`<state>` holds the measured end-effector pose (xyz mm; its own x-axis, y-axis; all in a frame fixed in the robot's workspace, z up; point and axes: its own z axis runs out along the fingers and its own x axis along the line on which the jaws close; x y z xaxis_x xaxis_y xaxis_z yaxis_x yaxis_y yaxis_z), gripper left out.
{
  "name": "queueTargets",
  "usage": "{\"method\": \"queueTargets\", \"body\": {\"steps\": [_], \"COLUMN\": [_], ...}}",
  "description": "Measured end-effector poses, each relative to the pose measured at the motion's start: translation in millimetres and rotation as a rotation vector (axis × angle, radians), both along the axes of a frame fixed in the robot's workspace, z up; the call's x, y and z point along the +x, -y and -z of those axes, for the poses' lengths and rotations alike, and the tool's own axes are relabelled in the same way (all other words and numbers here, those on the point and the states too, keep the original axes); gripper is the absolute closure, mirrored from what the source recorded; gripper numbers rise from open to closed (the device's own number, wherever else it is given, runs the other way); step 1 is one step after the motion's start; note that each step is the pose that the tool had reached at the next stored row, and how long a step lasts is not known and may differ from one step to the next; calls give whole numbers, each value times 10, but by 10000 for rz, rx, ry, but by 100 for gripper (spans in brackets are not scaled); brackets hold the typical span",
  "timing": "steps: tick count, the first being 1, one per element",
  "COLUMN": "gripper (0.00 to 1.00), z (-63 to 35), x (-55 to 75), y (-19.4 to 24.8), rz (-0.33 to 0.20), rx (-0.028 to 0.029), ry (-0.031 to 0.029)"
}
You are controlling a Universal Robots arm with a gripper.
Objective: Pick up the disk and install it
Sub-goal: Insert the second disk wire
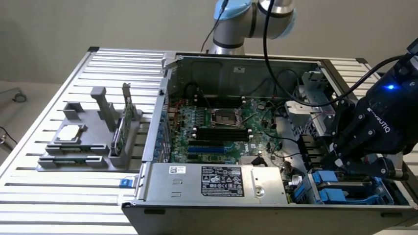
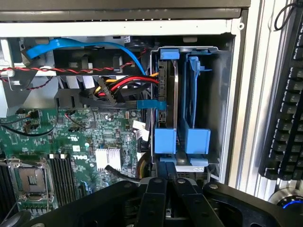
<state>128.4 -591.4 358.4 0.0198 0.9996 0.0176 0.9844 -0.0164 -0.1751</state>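
Open computer case (image 1: 196, 63) on slatted table (image 1: 39, 196). Disk (image 2: 166, 104) stands edge-up in blue drive bay (image 2: 196, 137), case corner. Gripper (image 2: 169, 189) just beside it, fingers (image 2: 156, 189) closed together, holding nothing visible. Disk likely heavy, rigid, shock-sensitive; best gripped by blue rails.
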Motion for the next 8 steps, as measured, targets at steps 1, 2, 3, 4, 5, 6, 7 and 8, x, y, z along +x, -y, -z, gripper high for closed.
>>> {"method": "queueTargets", "body": {"steps": [1,2,3,4,5,6,7,8], "gripper": [89,89,89,89,89,89,89,89], "z": [0,0,0,-1,0,-1,-1,-1], "x": [0,0,0,0,0,0,0,0], "y": [0,0,0,0,0,0,0,0], "rz": [-1,-1,-1,-1,0,-1,-1,0], "rx": [0,1,0,0,0,0,0,0], "ry": [0,0,0,0,0,0,0,0]}}
